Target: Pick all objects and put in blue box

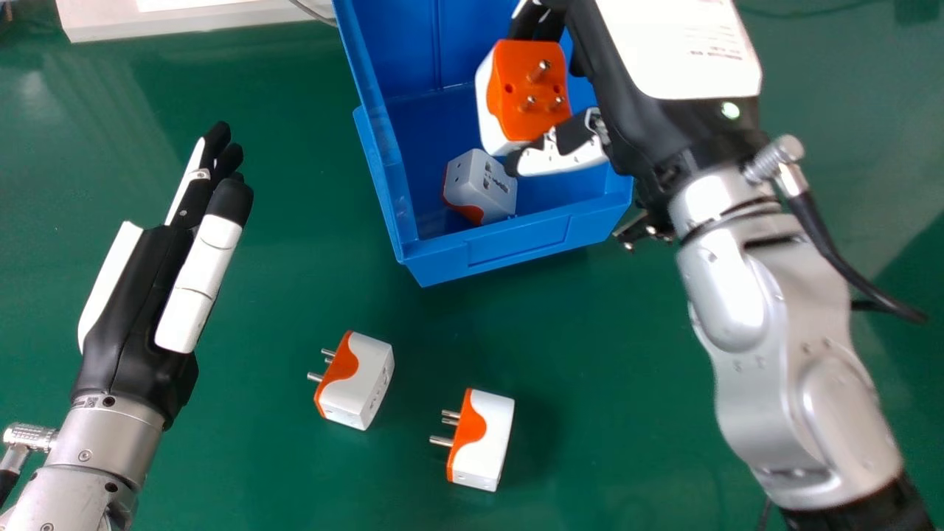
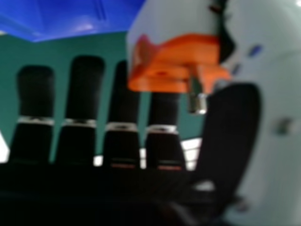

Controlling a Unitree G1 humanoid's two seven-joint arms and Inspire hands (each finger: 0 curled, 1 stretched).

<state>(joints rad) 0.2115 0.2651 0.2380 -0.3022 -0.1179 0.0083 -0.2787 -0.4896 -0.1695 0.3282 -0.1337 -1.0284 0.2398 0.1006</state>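
Green table [image 1: 280,258], cut-off blue box [image 1: 509,251], right hand [image 1: 627,118] clamped on adapter [image 1: 509,114] — fingers part-hidden, left hand [image 1: 136,310] straight-fingered

A green tabletop [image 1: 280,280] (rather shiny), white slab [image 1: 184,23], thin cable [image 1: 313,13].

Two adapters [image 1: 361,387] before box [image 1: 520,240], one inside

Glossy green surface [image 1: 280,221], pale reflections [image 1: 96,96] towards the left, white slab [image 1: 103,22] at far left
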